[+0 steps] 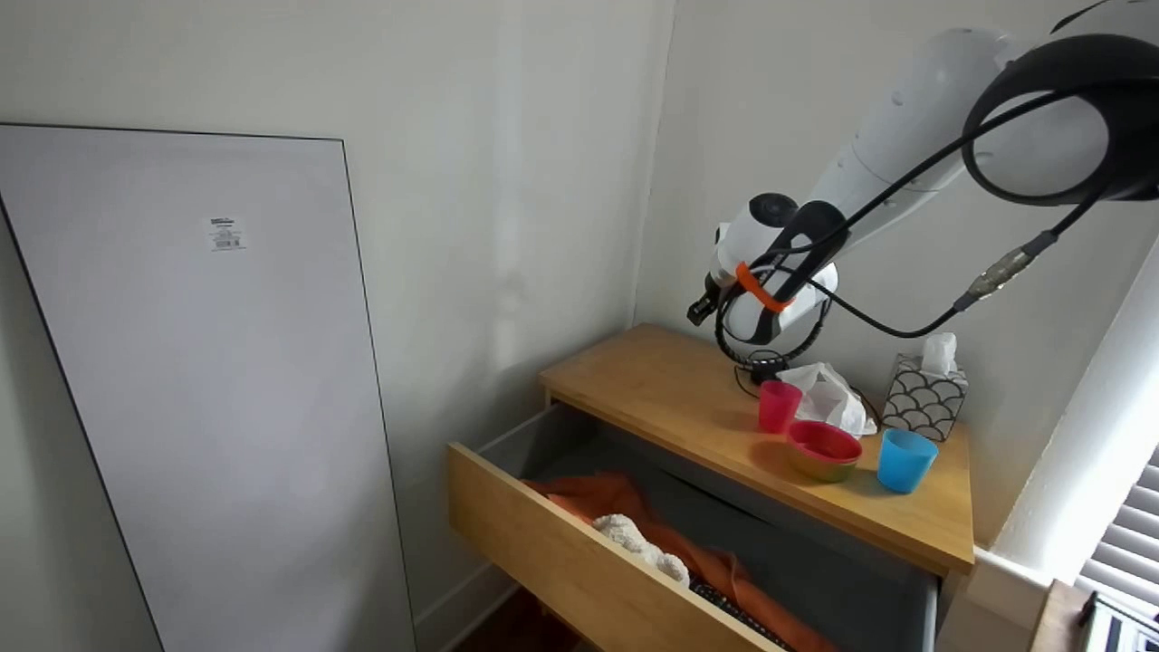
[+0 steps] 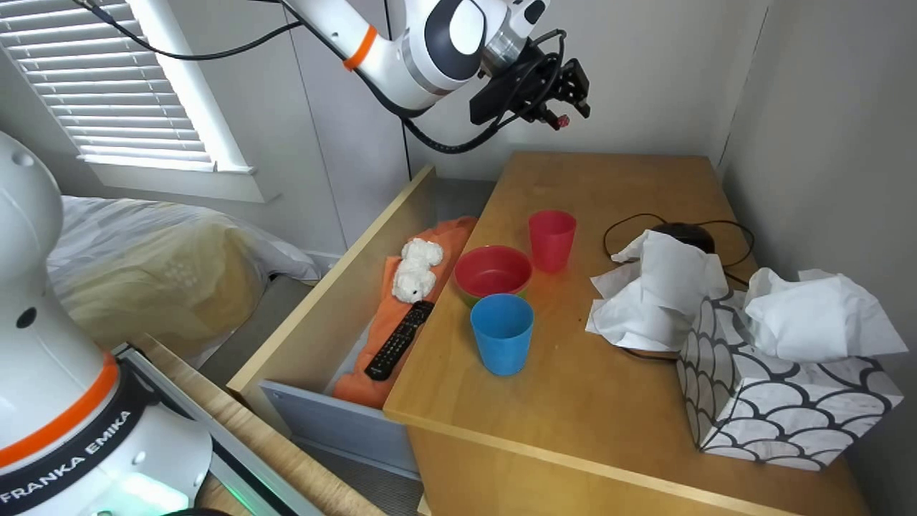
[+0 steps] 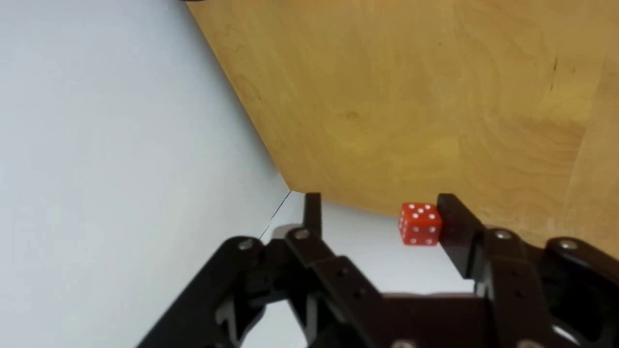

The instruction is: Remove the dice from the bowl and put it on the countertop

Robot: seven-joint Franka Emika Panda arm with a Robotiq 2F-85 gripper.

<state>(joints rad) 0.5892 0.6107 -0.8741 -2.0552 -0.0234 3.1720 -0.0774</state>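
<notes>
The wrist view's bottom edge cuts off the gripper (image 3: 379,212), which hides one side of the die (image 3: 420,224). In an exterior view, the blue cup (image 2: 502,335) covers part of the bowl (image 2: 493,270) and tissue (image 2: 663,283) covers part of a black object (image 2: 684,235). In an exterior view, a label (image 1: 226,234) is too small to read.

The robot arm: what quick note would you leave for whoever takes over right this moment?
Gripper: open, up in the air, higher than the countertop.
Die: against one finger, with a gap to the other; perhaps only clinging.
Bowl: on the countertop, beside the blue cup.
Done: the die is out of the bowl.
Left: get the die onto the countertop, probably best lowered gently before it drops.
</notes>
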